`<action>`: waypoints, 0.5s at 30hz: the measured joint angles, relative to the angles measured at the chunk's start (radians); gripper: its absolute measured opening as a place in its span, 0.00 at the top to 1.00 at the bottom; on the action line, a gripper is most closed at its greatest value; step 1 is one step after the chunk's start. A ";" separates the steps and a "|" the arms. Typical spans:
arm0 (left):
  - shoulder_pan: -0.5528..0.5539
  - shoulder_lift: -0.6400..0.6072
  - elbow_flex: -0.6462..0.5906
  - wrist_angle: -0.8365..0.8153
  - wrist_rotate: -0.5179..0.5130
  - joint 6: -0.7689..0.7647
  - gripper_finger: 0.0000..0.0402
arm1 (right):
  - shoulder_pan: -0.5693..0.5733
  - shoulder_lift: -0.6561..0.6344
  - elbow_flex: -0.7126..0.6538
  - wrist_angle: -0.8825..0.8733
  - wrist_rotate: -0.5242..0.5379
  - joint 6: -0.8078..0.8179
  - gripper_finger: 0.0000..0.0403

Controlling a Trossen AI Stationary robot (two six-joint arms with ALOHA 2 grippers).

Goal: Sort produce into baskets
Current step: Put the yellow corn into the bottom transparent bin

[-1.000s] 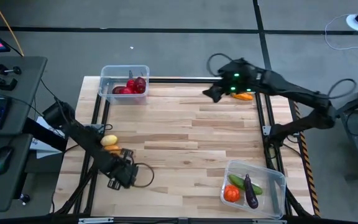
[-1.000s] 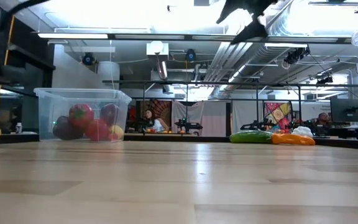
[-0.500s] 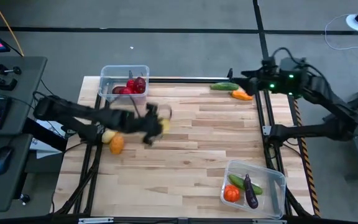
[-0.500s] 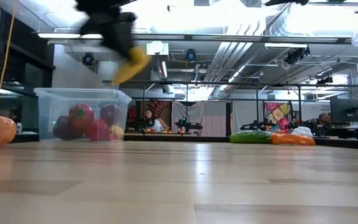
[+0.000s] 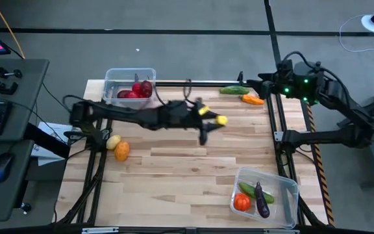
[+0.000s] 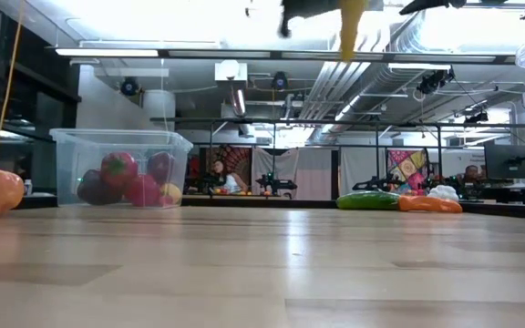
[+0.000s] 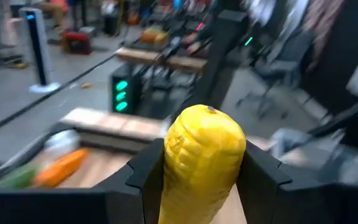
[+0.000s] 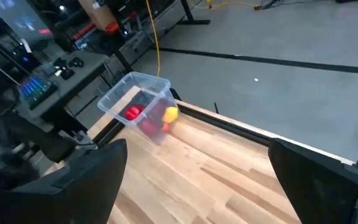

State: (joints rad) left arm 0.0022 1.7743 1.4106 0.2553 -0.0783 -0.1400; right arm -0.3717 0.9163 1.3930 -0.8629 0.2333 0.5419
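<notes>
My left claw [image 5: 214, 121] is clamped on a yellow corn cob [image 7: 202, 163], held in the air above the middle of the bench [image 5: 193, 169], out past the tub of red fruit [image 5: 130, 86] toward the far right corner. In my left wrist view the cob stands between my two dark fingers [image 7: 145, 177], gripped on both sides. My right claw [image 8: 197, 186] hangs with its fingers spread wide apart and nothing between them, off the far right edge of the bench, well away from the tub of red fruit. That tub sits at the far left corner and holds red pieces and a yellow one [image 8: 170, 113]. Just in front of it, near the left edge, a pale yellow lemon [image 5: 113, 142] and an orange [image 5: 122, 151] lie touching each other on the wood. Along the far edge to the right of that tub lie a green cucumber [image 5: 236, 90] and a carrot [image 5: 252, 99], close together. The second tub [image 5: 265, 193] sits at the corner diagonally opposite, with a cucumber, a red piece and a purple eggplant [image 5: 261, 199] inside.
</notes>
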 joint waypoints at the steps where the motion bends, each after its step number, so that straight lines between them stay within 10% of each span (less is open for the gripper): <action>1: -0.017 0.036 0.034 0.034 0.000 -0.014 0.65 | 0.000 0.002 0.000 -0.002 0.000 0.000 0.05; 15: -0.203 0.378 0.403 0.120 0.077 -0.024 0.64 | 0.001 0.020 0.000 -0.066 -0.003 0.083 0.05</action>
State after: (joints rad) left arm -0.2006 2.1519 1.8140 0.3754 -0.0010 -0.1635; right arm -0.3710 0.9362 1.3930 -0.9290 0.2301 0.6245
